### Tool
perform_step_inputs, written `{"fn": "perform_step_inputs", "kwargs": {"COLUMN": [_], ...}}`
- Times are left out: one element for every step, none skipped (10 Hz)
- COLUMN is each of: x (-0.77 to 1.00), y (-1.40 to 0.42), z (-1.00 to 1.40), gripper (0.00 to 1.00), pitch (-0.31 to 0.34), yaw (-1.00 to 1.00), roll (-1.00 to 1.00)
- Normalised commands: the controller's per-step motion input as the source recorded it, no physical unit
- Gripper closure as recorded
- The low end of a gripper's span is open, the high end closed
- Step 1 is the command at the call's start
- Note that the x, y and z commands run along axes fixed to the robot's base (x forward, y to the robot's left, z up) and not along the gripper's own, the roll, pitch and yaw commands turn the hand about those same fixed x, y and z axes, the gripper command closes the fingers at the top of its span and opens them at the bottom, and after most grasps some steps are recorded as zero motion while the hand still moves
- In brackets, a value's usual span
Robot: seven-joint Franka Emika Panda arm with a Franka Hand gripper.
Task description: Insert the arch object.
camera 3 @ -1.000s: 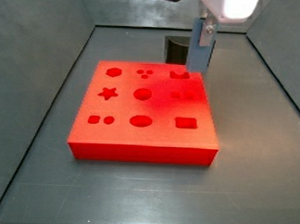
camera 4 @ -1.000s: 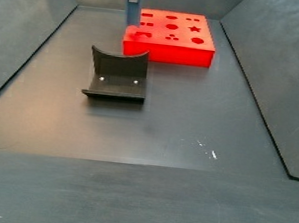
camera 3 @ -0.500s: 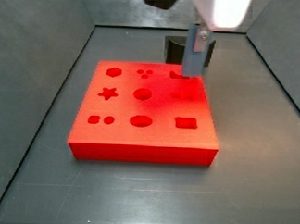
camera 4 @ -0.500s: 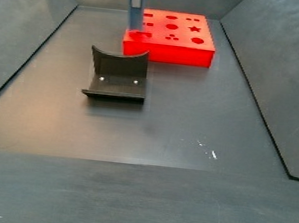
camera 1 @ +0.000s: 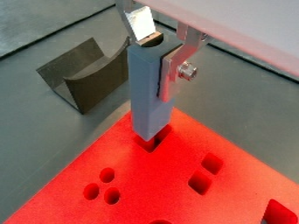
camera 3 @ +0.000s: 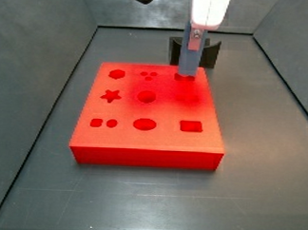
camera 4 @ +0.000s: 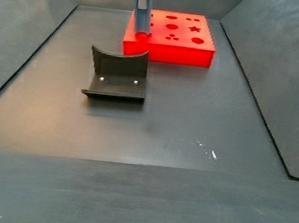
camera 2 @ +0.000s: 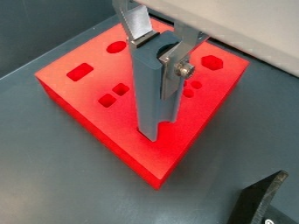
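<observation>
Lab test cell, by my read. Dark grey floor (camera 4: 179,117) boxed in by sloped grey walls (camera 3: 43,94). Only rig items inside: red board (camera 3: 150,117) with shaped holes, the fixture (camera 4: 116,76) on the floor, my gripper (camera 1: 156,51) above the board's corner.

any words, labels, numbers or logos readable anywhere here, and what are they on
None: no readable text shows in any view.
Red board: only shaped holes, no markings.
Arch object, held in the end effector over the board: plain grey, unmarked.
Fixture: dark, two small pale dots that look like screws, no lettering.
Floor: only faint scuffs.
</observation>
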Motion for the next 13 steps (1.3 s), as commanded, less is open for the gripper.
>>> {"fn": "perform_step_inputs", "kwargs": {"x": [0.00, 0.02, 0.01, 0.01, 0.06, 0.12, 0.21, 0.23, 0.15, 0.00, -0.06, -0.09, -0.07], "y": [0.00, -0.02, -0.01, -0.05, -0.09, -0.06, -0.08, -0.02, 0.00, 0.01, 0.03, 0.00, 0.00], "z": [-0.12, -0.13, -0.07, 0.00, 0.00, 0.00, 0.00, -0.06, -0.09, -0.02, 0.00, 0.00, 0.00], "gripper": [1.00, 1.00, 1.00, 1.00, 1.00, 1.00, 1.00, 1.00, 1.00, 1.00, 1.00, 1.00, 1.00], "pitch": [-0.013, -0.011, -0.006, -0.009, -0.004, -0.016, -0.021, -0.023, 0.000, 0.000, 0.000, 0.000, 0.000], "yaw": [0.06, 0.21, 0.26, 0.30, 0.32, 0.27, 0.05, 0.00, -0.05, -0.08, -0.16, -0.14, -0.10], "roll": [-0.04, -0.03, -0.03, -0.05, -0.06, -0.05, -0.07, -0.06, -0.03, -0.01, -0.01, -0.02, -0.02]}}
